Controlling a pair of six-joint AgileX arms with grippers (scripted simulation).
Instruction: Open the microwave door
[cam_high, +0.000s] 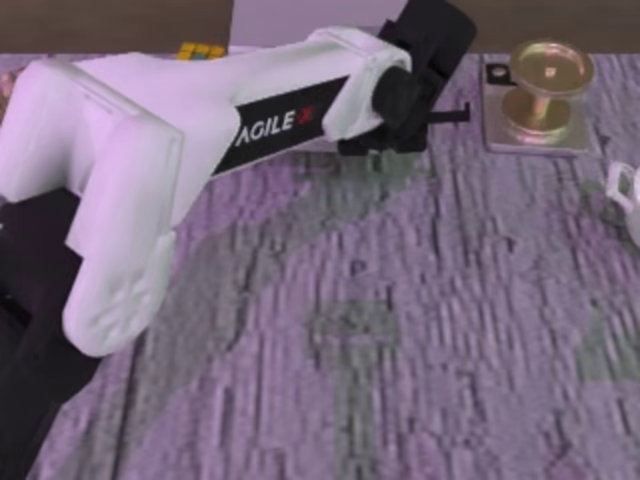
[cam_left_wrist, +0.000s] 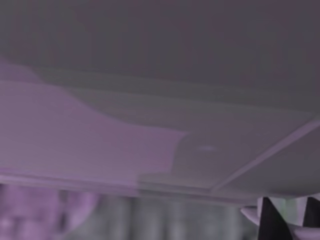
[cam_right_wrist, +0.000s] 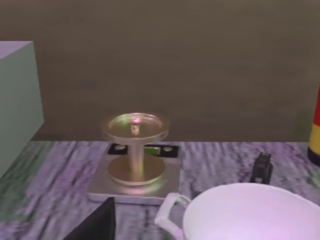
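Left gripper (cam_high: 455, 113), reaching across the far edge of the table (cam_high: 400, 350), sits at the front of the microwave (cam_high: 300, 20), which stands at the back, left of centre. Whether its fingers are spread or pressed together cannot be told. Close-up from the left wrist shows only the microwave door (cam_left_wrist: 150, 130), very near, with two fingertips (cam_left_wrist: 270, 220) at the frame's corner. Judged step: engaging the handle, door apparently not yet swung out. Next move calls for a firm hold and an arcing pull about the hinge. Right gripper is parked, out of view, near the gold scale (cam_right_wrist: 135, 165) and a white cup (cam_right_wrist: 250, 215).
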